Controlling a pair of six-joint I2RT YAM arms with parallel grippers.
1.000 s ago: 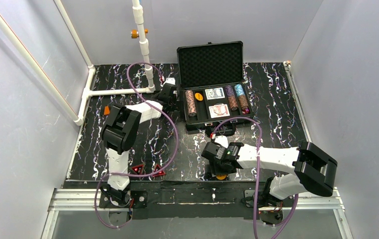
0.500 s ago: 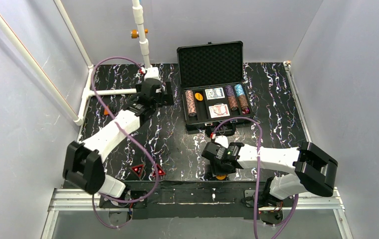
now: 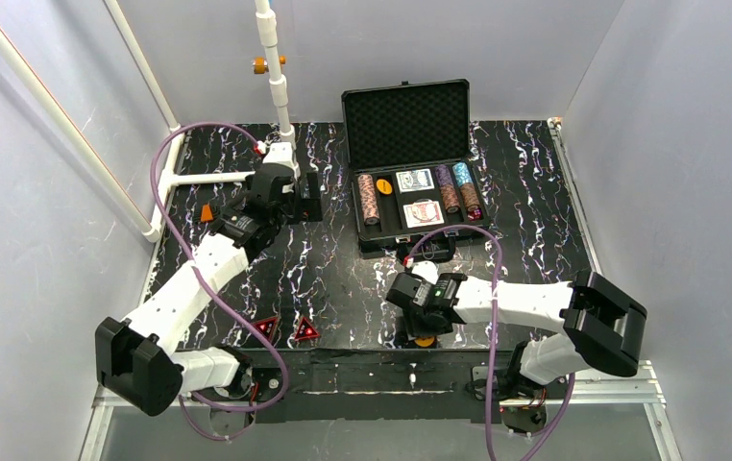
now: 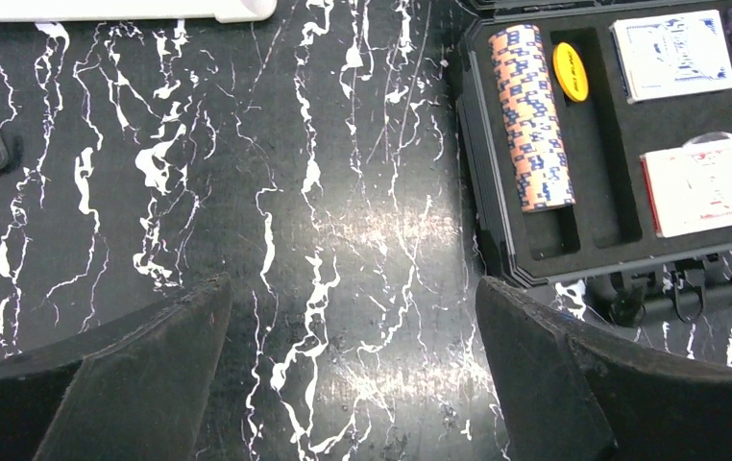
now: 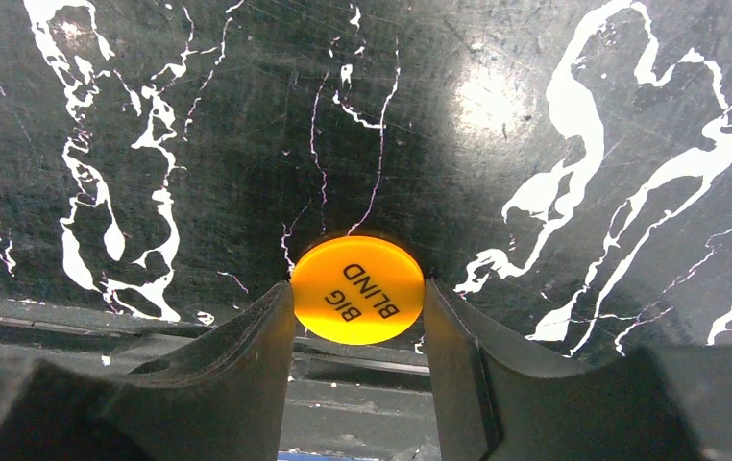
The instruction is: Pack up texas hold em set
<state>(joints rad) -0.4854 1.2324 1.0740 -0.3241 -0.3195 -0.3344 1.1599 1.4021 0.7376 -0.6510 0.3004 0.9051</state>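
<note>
Case [image 3: 406, 123] open; chips [image 4: 532, 115], two decks [image 4: 671, 53] and one orange disc [image 4: 570, 72] sit inside. Right gripper [image 5: 357, 300] clamped on BIG BLIND disc [image 5: 357, 280] on the table [image 3: 535, 192], well in front of the case. Left gripper [image 4: 351, 288] gapes wide, empty, just left of the case. Two triangles [image 3: 266, 327] lie front-left of it.

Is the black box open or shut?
Open. The box has its lid standing up at the back; chips and cards show inside.
</note>
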